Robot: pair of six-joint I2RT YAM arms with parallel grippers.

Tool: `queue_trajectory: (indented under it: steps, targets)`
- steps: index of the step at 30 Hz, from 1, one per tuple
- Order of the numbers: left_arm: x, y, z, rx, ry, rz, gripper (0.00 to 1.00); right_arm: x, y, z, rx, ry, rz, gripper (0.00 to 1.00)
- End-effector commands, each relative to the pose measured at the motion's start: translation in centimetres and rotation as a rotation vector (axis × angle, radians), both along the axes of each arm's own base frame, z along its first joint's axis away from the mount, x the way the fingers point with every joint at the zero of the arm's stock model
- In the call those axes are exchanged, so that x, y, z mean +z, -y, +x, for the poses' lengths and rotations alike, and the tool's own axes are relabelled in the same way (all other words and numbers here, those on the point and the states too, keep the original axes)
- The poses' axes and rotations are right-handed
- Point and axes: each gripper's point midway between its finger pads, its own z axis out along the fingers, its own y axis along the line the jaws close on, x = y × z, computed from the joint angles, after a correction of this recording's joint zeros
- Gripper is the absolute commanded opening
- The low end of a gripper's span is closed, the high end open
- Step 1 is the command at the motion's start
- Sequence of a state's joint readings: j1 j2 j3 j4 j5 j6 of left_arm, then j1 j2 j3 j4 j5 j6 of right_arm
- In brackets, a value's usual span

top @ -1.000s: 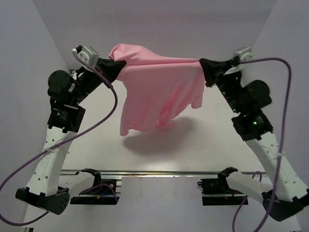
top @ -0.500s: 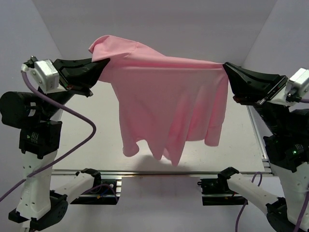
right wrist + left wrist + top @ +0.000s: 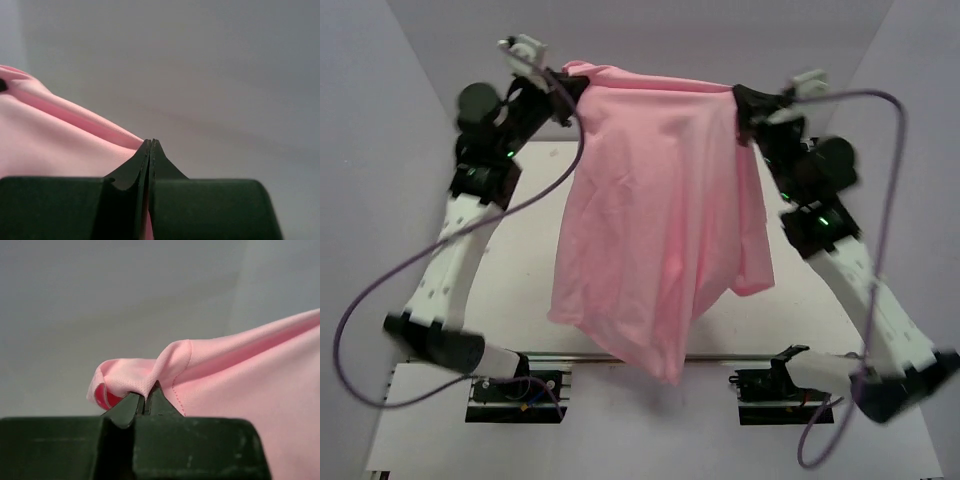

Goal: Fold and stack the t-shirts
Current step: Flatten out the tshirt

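The light pink t-shirt (image 3: 655,210) hangs in the air, stretched between both grippers, its lower edge dangling over the near rail. My left gripper (image 3: 568,82) is shut on its upper left corner; in the left wrist view the fabric (image 3: 240,380) bunches over the closed tips (image 3: 145,401). My right gripper (image 3: 742,98) is shut on the upper right corner; in the right wrist view the pink cloth (image 3: 55,140) runs into the closed tips (image 3: 151,145). The shirt hides the table behind it.
The white table (image 3: 525,250) lies below, between grey walls. A metal rail (image 3: 720,356) with two black mounts (image 3: 515,385) runs along the near edge. Purple cables (image 3: 470,240) loop from both arms.
Both arms moved a little toward the back at about the same height. The shirt moved with them and hangs longer and narrower, its lower part swinging toward the near edge.
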State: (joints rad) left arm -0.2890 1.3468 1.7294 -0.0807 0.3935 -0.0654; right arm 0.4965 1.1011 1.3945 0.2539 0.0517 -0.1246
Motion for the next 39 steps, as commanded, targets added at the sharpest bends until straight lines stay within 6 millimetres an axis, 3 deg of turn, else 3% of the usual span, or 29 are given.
queue_trajectory:
  steps: [1,2,3,4,5,6,7,8,9,10,11,15,22,30,31,32,33,36,38,39]
  targets:
    - [-15.1,-1.8,12.9,0.240,-0.342,0.067,0.00,-8.8,1.9,10.1,-0.321,-0.222,-0.003,0.00]
    - [-17.7,-1.4,14.8,0.241,-0.390,0.086,0.00,-10.9,1.6,11.6,-0.349,-0.280,0.001,0.00]
    - [-19.7,-0.9,16.4,0.239,-0.439,0.089,0.01,-17.2,0.0,16.2,-0.376,-0.419,-0.065,0.00]
    - [-22.5,-0.9,18.1,0.249,-0.497,0.099,0.06,-20.5,-0.6,17.4,-0.386,-0.514,-0.088,0.00]
    - [-29.7,-0.2,20.4,0.251,-0.648,0.126,0.36,-23.8,-1.6,20.0,-0.400,-0.589,-0.117,0.00]
    - [-30.2,-0.8,22.1,0.276,-0.672,0.105,0.67,-26.5,-2.4,22.6,-0.411,-0.656,-0.112,0.00]
    - [-32.1,-0.7,23.1,0.291,-0.728,0.103,0.99,-27.5,-2.4,23.0,-0.423,-0.749,-0.137,0.15]
    - [-34.6,-1.3,23.4,0.306,-0.818,0.120,1.00,-32.2,-3.1,24.4,-0.425,-0.838,-0.191,0.34]
    - [-36.0,-0.9,25.0,0.307,-0.835,0.116,1.00,-33.2,-3.7,25.9,-0.413,-0.859,-0.205,0.56]
    - [-36.6,-1.5,25.6,0.318,-0.844,0.115,1.00,-34.6,-3.8,26.0,-0.413,-0.896,-0.231,0.81]
    - [-36.5,-1.4,26.0,0.317,-0.835,0.111,1.00,-34.9,-4.3,26.1,-0.362,-0.900,-0.233,0.89]
    - [-36.9,-1.4,26.0,0.315,-0.795,0.106,1.00,-34.8,-4.0,26.2,-0.337,-0.893,-0.228,0.90]
    - [-35.9,-1.9,23.8,0.303,-0.795,0.152,1.00,-34.7,-3.9,24.4,-0.290,-0.936,-0.172,0.90]
    - [-37.3,-1.2,18.1,0.247,-0.884,0.192,1.00,-35.2,-4.0,21.0,-0.213,-0.997,-0.145,0.90]
    - [-38.4,-1.3,17.3,0.249,-0.909,0.191,1.00,-35.3,-4.0,20.3,-0.208,-1.004,-0.146,0.90]
    - [-37.3,-0.8,16.3,0.231,-0.904,0.176,1.00,-35.2,-3.6,19.8,-0.211,-1.009,-0.141,0.90]
    - [-38.5,-1.0,15.3,0.231,-0.933,0.187,1.00,-35.4,-3.4,19.2,-0.210,-1.014,-0.143,0.90]
    - [-38.4,-0.8,12.7,0.223,-0.999,0.152,1.00,-36.3,-2.1,17.4,-0.238,-1.048,-0.129,0.90]
    - [-40.4,-1.0,10.4,0.243,-1.079,0.158,1.00,-37.1,-1.2,15.9,-0.248,-1.079,-0.115,0.90]
    - [-42.3,-0.9,8.5,0.237,-1.131,0.185,1.00,-37.4,-0.6,15.7,-0.261,-1.085,-0.108,0.90]
